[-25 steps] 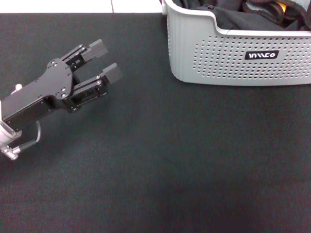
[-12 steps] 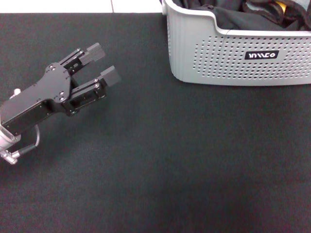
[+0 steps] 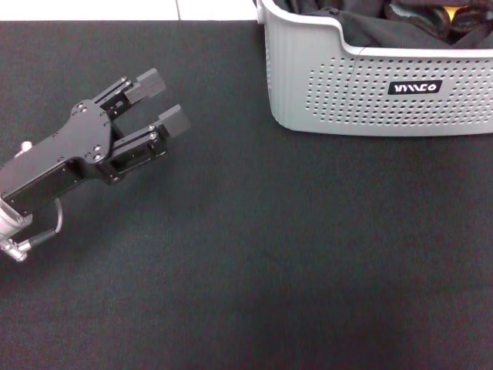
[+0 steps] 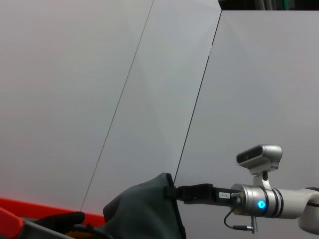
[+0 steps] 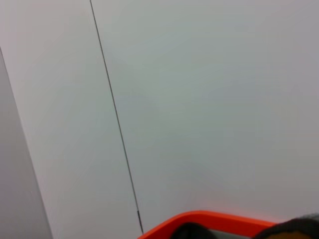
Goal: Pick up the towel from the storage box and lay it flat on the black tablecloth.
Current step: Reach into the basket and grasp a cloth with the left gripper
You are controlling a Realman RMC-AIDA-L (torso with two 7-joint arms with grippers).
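- The storage box (image 3: 385, 92) stood upright at the far right of the black tablecloth (image 3: 254, 262); it was light grey plastic with a rounded rim, rows of small holes and a black label with white lettering.
- The towel (image 3: 453, 11) showed only as a small yellow-orange patch inside the box, among dark cloth.
- The black tablecloth lay flat, matte and plain, spreading across almost the whole head view.

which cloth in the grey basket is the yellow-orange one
The yellow-orange towel, a bright sliver at the far right of the light grey plastic storage box; the cloths around it are dark.
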